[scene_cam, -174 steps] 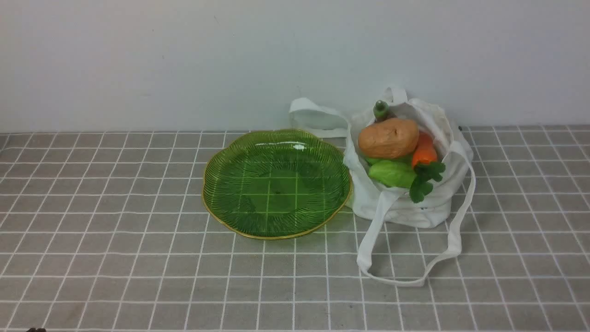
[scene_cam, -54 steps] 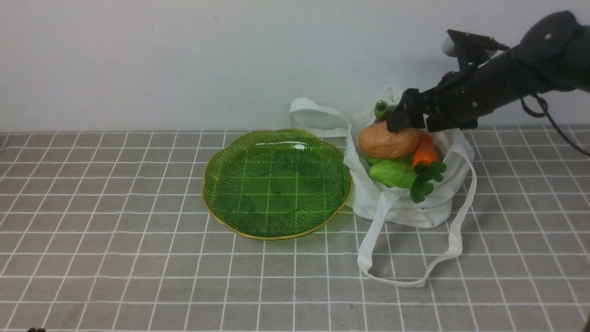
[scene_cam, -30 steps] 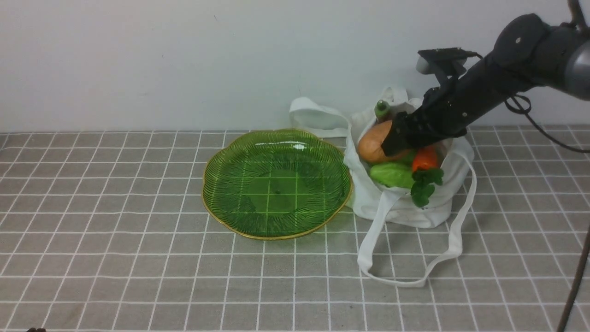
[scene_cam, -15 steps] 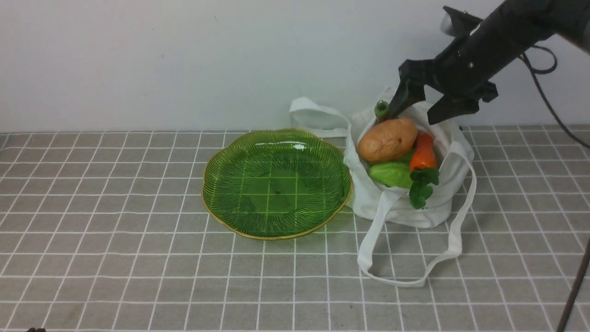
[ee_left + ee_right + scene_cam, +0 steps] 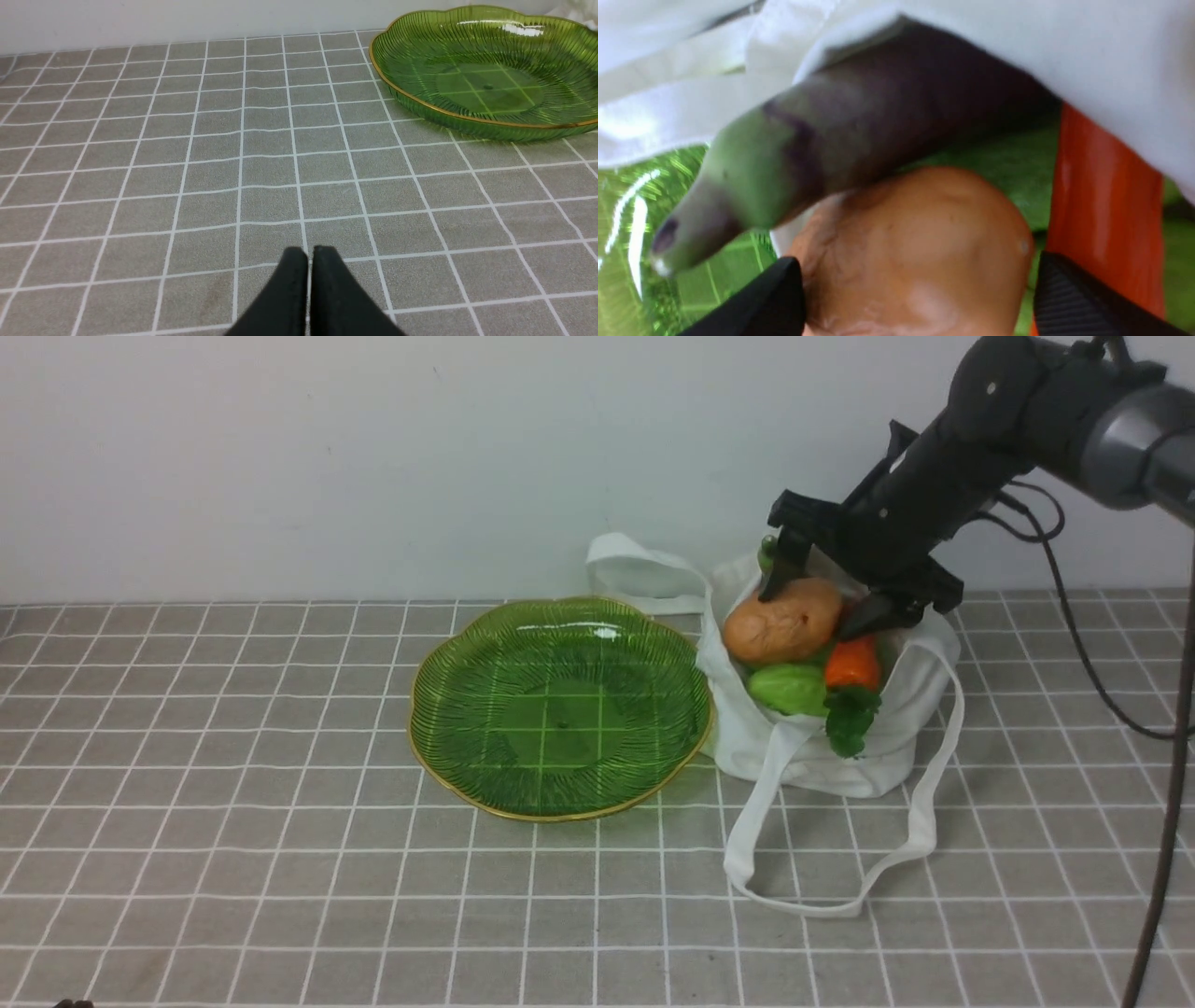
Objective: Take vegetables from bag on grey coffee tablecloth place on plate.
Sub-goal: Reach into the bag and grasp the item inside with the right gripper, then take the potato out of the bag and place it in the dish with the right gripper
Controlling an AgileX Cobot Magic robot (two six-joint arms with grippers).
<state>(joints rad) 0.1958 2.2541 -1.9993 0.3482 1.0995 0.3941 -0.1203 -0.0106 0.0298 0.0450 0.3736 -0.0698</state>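
- Right, nearest me the left gripper (image 5: pixel 308 253) sits low over the bare tablecloth (image 5: pixel 280 896), its two fingers pressed together with nothing between them.
- Next out, one long white strap (image 5: pixel 920 821) of the bag lies in a slack loop on the cloth.
- The plate (image 5: pixel 560 816) is in the middle with nothing on it, its far-right rim just beside the bag (image 5: pixel 812 767).
- The bag slumps open toward me. The gourd (image 5: pixel 789 689) and the carrot (image 5: pixel 851 665) are at its mouth, the carrot's leaves hanging over the edge.
- The potato (image 5: pixel 782 621) rides on top of the pile, so I judge it the first to take.
- The right gripper (image 5: pixel 920 291) is spread wide with one finger on each side of the potato. Whether the pads touch it yet, I cannot tell.
- I expect a light, hard, rounded toy with a smooth skin that may slip, so I would close across its fat middle, not near an end.
- The eggplant (image 5: pixel 887 116) leans against the back of the potato and may roll when the potato lifts.
- The cloth is soft and could drag along. The glass plate calls for a gentle set-down.
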